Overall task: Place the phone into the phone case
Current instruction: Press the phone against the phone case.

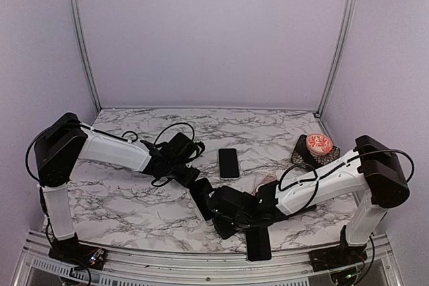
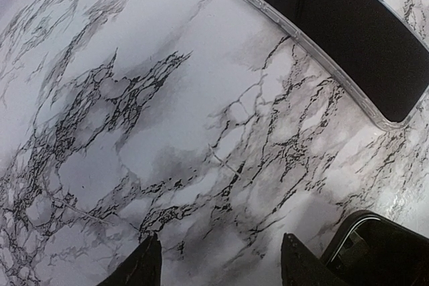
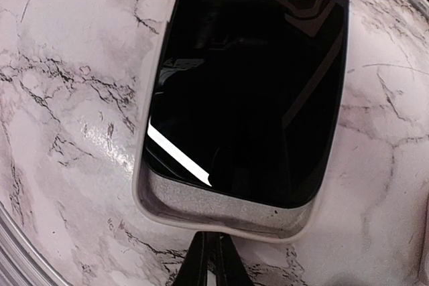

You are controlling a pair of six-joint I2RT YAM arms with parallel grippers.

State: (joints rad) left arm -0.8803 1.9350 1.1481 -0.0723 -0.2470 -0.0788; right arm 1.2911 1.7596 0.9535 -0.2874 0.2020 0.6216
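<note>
- Bench (image 1: 134, 199): we see a white slab with grey-black marble veining that carries everything else.
- Left arm (image 1: 114, 149) and right arm (image 1: 328, 179): each has a white link with black joints. Both reach inward from the near corners and meet close to the bench's near centre.
- Phone case (image 3: 221, 209): a pale, translucent shell with a speckled, glittery inner floor and rounded corners. It lies flat on the bench near its near centre, directly ahead of the right arm's fingers.
- Phone (image 3: 248, 78): a glossy black slab, screen up and dark, with a thin white streak of reflected light on its lower left. It lies over the case, its long left edge along the case's left wall. A strip of the case's floor shows past the phone's near end. We cannot tell whether the phone sits flush.
- Second black handset (image 1: 228, 163): it lies flat farther back on the bench, apart from both arms.
- Dark flat rectangle (image 1: 258, 242): it lies at the near edge of the bench, below the right arm's wrist.
- Orange-red round item (image 1: 318, 143): it rests on a dark base at the right, behind the right arm.
- Left end effector (image 2: 221, 266): the fingers are apart and hold nothing. It hangs above bare marble.
- Right end effector (image 3: 214, 259): the fingers are together, with their tips at the case's near end wall. We cannot tell whether they pinch that wall.
</note>
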